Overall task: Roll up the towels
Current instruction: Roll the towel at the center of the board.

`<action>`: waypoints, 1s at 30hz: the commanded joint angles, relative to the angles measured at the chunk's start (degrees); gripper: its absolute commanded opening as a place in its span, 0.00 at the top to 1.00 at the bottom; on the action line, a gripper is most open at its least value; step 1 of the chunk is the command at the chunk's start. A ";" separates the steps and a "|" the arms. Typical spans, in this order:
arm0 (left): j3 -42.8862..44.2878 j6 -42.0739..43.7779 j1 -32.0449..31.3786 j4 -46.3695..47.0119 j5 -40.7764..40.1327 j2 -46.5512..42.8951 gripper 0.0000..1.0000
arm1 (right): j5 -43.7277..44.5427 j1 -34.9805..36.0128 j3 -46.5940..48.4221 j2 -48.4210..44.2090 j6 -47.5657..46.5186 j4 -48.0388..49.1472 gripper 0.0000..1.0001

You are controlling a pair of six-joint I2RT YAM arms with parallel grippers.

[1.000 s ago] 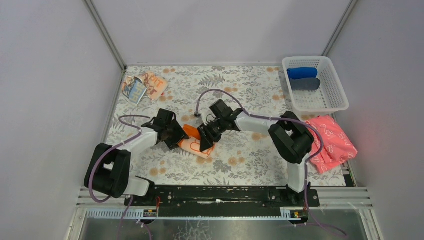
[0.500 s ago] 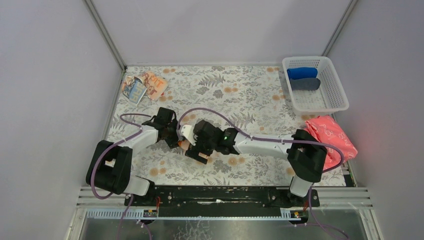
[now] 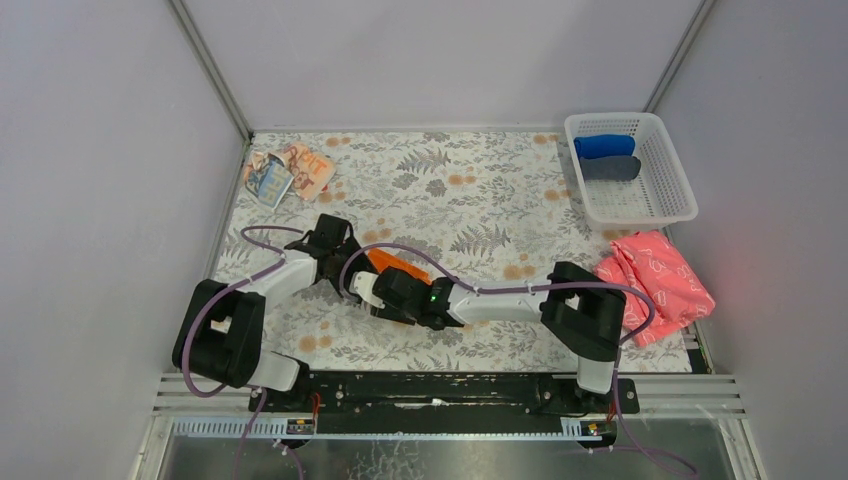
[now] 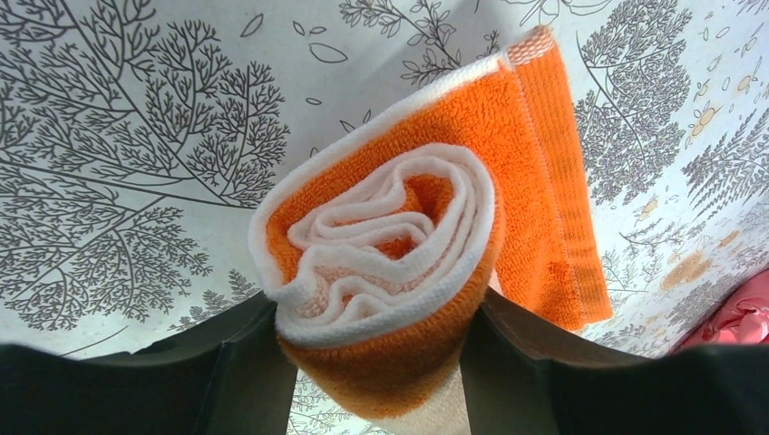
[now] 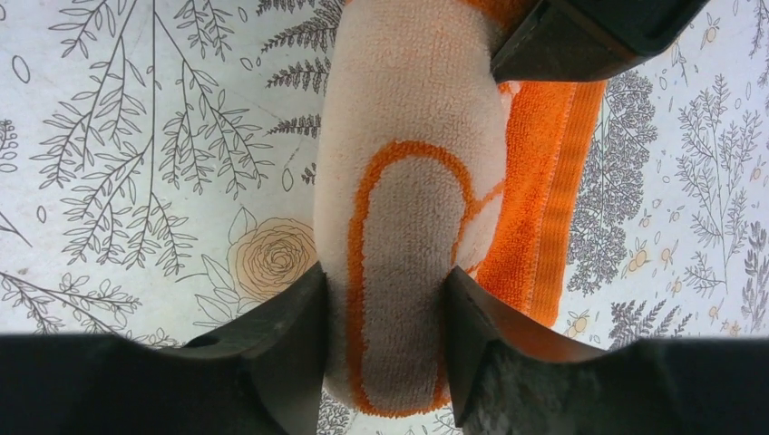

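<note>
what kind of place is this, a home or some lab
Most likely a robot lab test cell: plain white panels box in the table, and the left arm and right arm are bolted to a rail at its near edge.

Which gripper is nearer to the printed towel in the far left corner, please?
Left. The left gripper is nearward and right of the printed towel, clamping the orange towel; the right gripper clamps the same towel just to the right, farther from the printed one.
</note>
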 commanded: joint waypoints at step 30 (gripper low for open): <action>-2.98 -3.63 0.10 -0.29 -1.77 -9.07 0.18 | -61.68 -22.96 -0.41 12.87 17.47 -10.73 0.93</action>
